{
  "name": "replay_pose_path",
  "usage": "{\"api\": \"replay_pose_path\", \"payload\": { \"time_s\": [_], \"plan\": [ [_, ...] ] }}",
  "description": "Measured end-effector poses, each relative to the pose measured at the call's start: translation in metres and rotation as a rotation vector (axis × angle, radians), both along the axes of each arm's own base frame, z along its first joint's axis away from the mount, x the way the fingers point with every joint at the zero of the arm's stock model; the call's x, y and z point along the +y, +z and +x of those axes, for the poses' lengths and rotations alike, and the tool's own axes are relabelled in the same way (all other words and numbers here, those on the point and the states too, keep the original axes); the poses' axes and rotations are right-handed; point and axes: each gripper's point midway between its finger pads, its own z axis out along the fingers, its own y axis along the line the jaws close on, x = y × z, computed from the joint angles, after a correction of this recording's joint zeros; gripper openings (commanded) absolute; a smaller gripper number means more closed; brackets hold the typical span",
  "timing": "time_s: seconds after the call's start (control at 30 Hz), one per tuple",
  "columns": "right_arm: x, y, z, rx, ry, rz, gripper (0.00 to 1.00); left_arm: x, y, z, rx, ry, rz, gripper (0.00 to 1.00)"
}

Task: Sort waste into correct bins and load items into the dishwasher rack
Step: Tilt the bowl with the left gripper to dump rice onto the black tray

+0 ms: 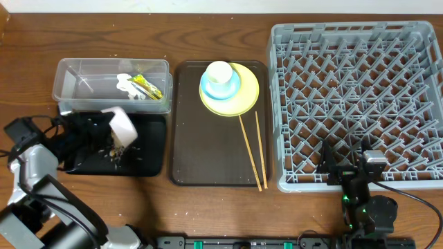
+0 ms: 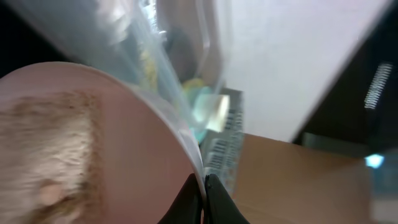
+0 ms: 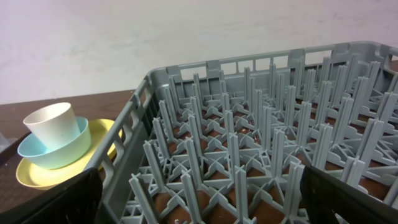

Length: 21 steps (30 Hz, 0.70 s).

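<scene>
My left gripper is shut on the rim of the white bowl and holds it tilted over the black tray, where food crumbs lie. The left wrist view shows the jaws pinching the bowl's rim. The clear tub holds the white tissue and the snack wrapper. The white cup sits in the light blue dish on the yellow plate. Two chopsticks lie beside them. My right gripper is open and empty at the front edge of the dishwasher rack.
The plate stack and the chopsticks rest on a dark brown serving tray between the bins and the rack. The right wrist view shows the rack's pegs, with the cup, dish and plate at the left.
</scene>
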Motion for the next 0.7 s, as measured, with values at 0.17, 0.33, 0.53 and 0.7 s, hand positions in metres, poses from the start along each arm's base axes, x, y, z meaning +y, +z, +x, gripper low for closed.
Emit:
{"api": "replay_pose_path", "payload": {
  "time_s": [0.17,0.33,0.53,0.7],
  "plan": [
    [0.0,0.0,0.0,0.0,0.0,0.0,0.99,0.009,0.014,-0.004,-0.066,0.015,-0.06,0.06],
    [0.0,0.0,0.0,0.0,0.0,0.0,0.99,0.009,0.022,-0.004,-0.11,0.005,-0.078,0.06],
    [0.0,0.0,0.0,0.0,0.0,0.0,0.99,0.007,0.033,-0.003,-0.175,-0.019,-0.1,0.06],
    [0.0,0.0,0.0,0.0,0.0,0.0,0.99,0.006,0.036,-0.004,-0.185,-0.024,-0.111,0.06]
  ]
}}
